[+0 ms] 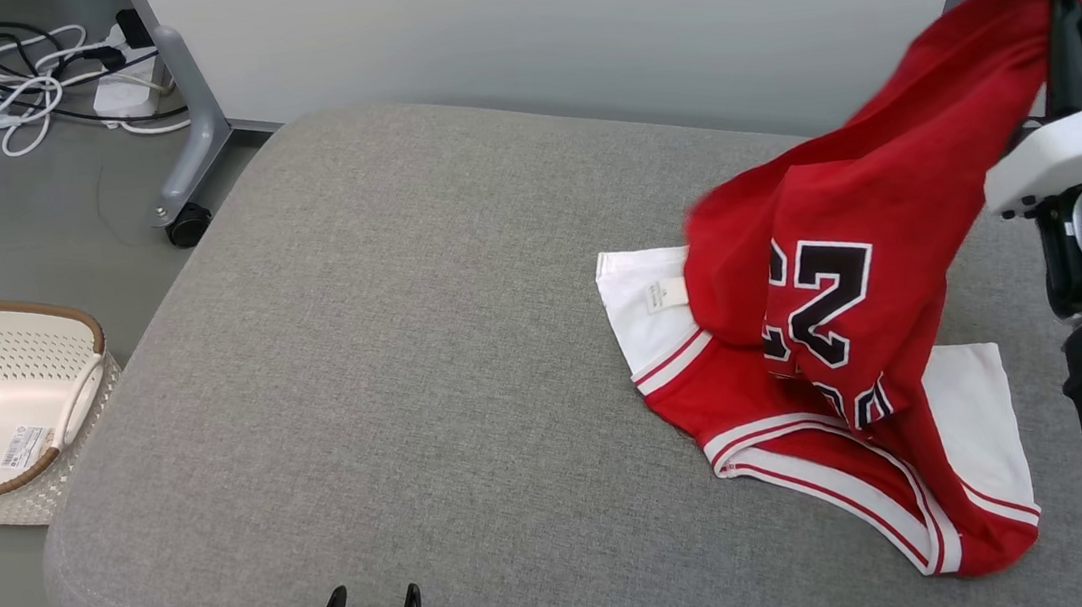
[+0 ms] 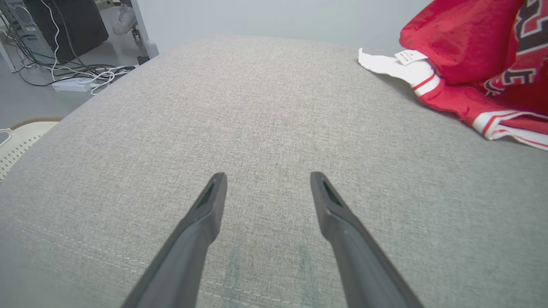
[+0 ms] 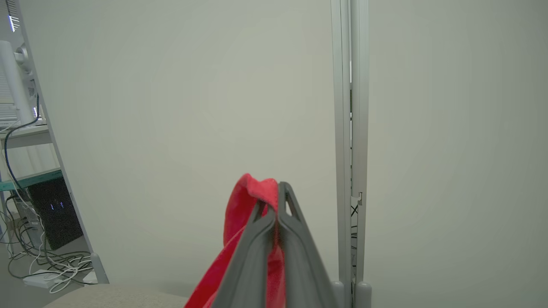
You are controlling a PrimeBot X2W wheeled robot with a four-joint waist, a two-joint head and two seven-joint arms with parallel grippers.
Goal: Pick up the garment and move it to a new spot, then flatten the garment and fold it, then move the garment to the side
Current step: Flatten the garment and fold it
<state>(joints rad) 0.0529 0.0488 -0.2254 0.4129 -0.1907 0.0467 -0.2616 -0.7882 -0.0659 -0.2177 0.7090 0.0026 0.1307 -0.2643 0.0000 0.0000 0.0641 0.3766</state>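
My right tool (image 3: 278, 190) is pinched tight on 1 edge of the red and white cloth jersey (image 1: 834, 313), lifting it so I can carry it. The rest lies on the right side of the soft grey cushion (image 1: 406, 358). My left tool (image 2: 267, 177) hangs low, wide open, holding nothing.

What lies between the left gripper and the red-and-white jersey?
Just bare grey fabric cushion between the open left gripper and the red-and-white jersey, seen in the head and left wrist views.
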